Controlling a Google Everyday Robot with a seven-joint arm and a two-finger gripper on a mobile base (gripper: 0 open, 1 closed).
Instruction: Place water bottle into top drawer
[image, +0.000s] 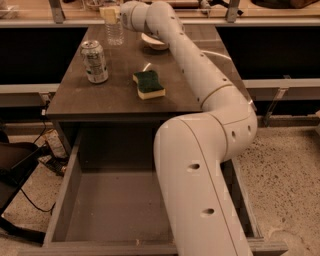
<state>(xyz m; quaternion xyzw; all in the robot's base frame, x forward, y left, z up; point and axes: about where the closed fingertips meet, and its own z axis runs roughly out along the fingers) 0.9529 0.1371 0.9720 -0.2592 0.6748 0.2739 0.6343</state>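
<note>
The water bottle (114, 33) is a small clear ribbed bottle held upright just above the far left of the dark table top (115, 100). My gripper (109, 13) is at the bottle's top, reaching in from the right at the end of my long white arm (200, 150). The top drawer (65, 195) is pulled out below the table's front edge. It is a wide grey box with nothing visible inside, and my arm covers its right part.
A silver-green soda can (95, 61) stands on the table's left. A green and yellow sponge (148, 84) lies mid-table. A white bowl (154, 42) sits behind my arm. Cables and a dark object (20, 170) lie on the floor at left.
</note>
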